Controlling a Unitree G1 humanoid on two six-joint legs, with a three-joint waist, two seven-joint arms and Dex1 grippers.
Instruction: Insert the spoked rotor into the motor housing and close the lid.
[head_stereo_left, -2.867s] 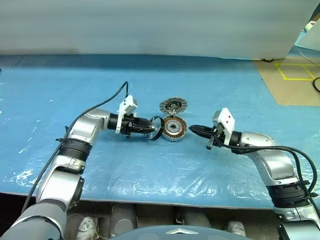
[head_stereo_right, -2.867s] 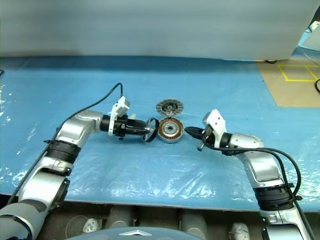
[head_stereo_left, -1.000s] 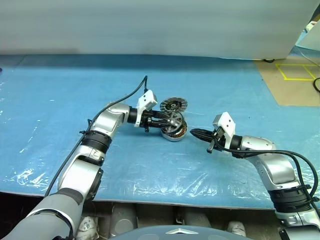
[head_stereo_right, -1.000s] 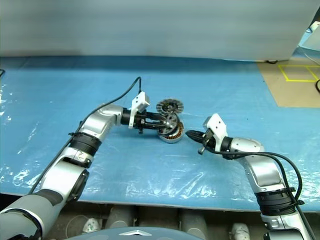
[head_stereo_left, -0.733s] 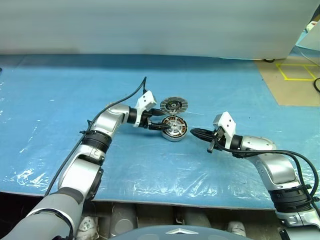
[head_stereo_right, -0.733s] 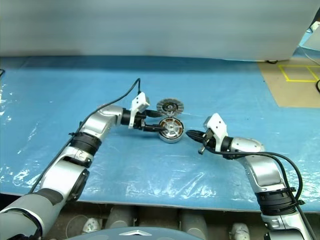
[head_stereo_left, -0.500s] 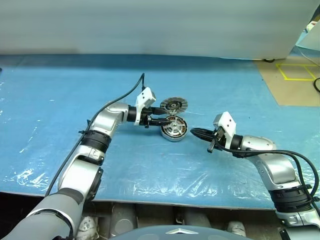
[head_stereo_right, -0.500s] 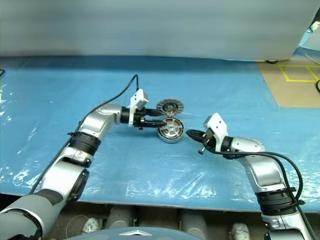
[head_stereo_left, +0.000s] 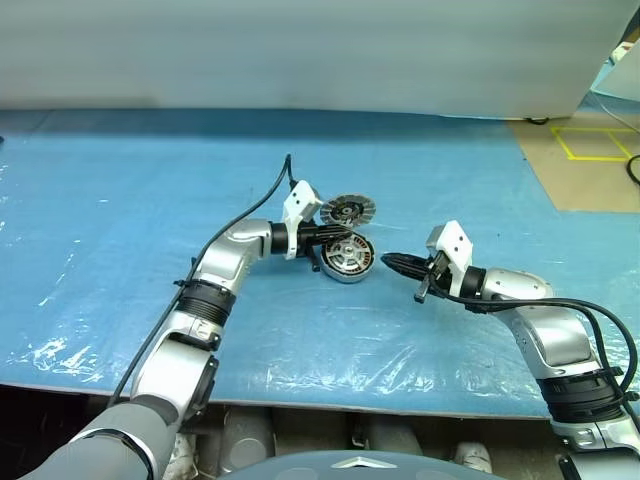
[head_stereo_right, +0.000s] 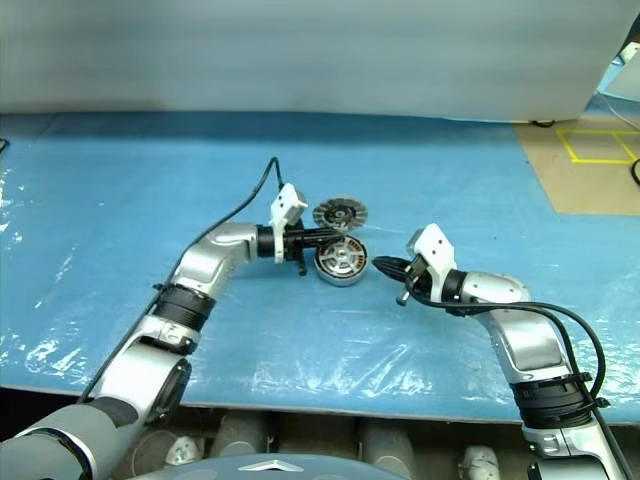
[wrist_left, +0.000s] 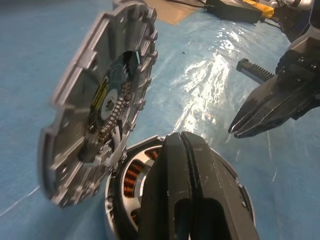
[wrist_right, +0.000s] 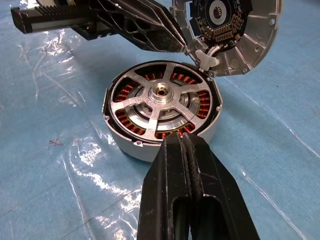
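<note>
**A:** Where's the motor housing (wrist_right: 160, 112) right now?

**B:** Flat on the blue-covered desk (head_stereo_left: 120, 200), near the middle, between the two arms. A spoked silver piece (wrist_right: 165, 95) sits inside it over the copper windings, around a pale centre.

**A:** And the round part tilted up behind it?

**B:** That's the lid (wrist_left: 95, 105), standing on edge and leaning at the far rim of the housing, its inner face with a dark centre turned toward the housing. Its lower edge touches or nearly touches the housing rim; I can't tell which.

**A:** Where's the left pincer (head_stereo_left: 336, 236)?

**B:** Reaching in from the left, its black fingers pressed together with nothing between them. The tips lie over the far part of the housing, right at the foot of the lid. Whether they touch the lid I cannot tell.

**A:** The right pincer (head_stereo_left: 390, 263)?

**B:** Also shut tight and empty, pointing at the housing from the right side, just beside its near rim but apart from it, low over the desk.

**A:** So neither grips anything?

**B:** Neither.
</note>
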